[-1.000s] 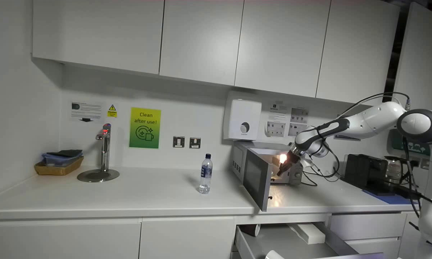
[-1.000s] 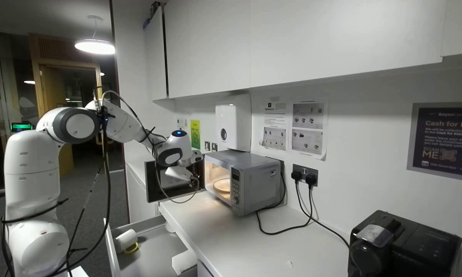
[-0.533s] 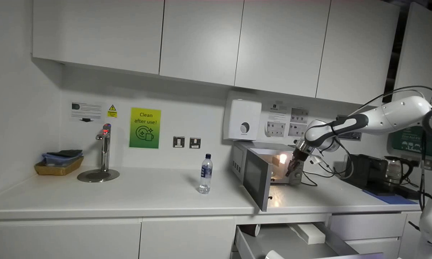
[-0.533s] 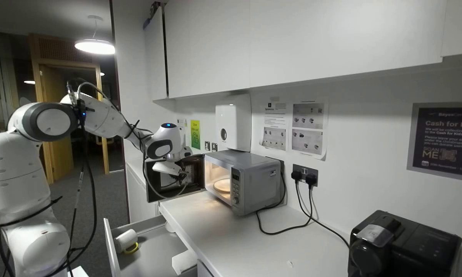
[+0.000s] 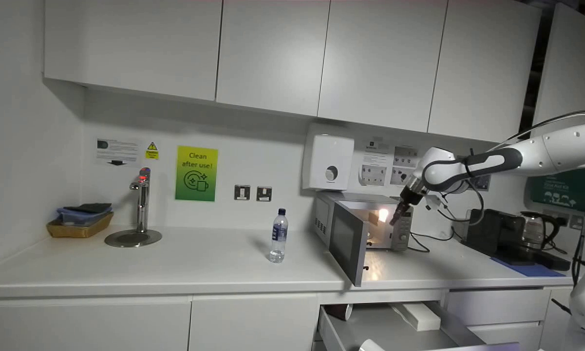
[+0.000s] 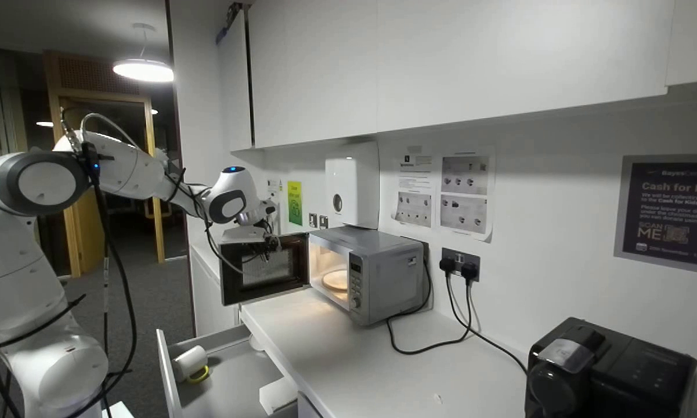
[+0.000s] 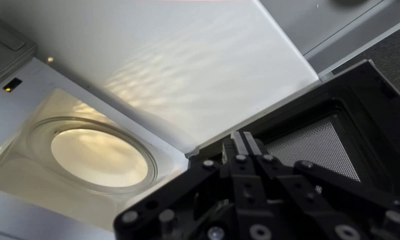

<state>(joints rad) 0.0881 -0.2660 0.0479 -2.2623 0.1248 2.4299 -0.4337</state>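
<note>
Kitchen wall [image 5: 258,146], in an exterior view: "Clean after use!" poster [image 5: 196,173], "First Aid Kit" box [image 5: 562,191]. In an exterior view: "Cash for Kids" notice [image 6: 670,215], microwave [image 6: 392,281] on counter [image 6: 354,354]. Wrist view: gripper [image 7: 242,134], tips together, near the open door [image 7: 314,145].

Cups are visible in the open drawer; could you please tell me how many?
2: a white cup near the front of the drawer, and a dark cup toward the back. Others may be hidden beneath the counter.

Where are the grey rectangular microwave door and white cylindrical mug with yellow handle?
Grey rectangular microwave door [image 5: 348,240]: in an exterior view, dark outer window.
White cylindrical mug with yellow handle [image 6: 190,363]: in an exterior view, side wall.
</note>
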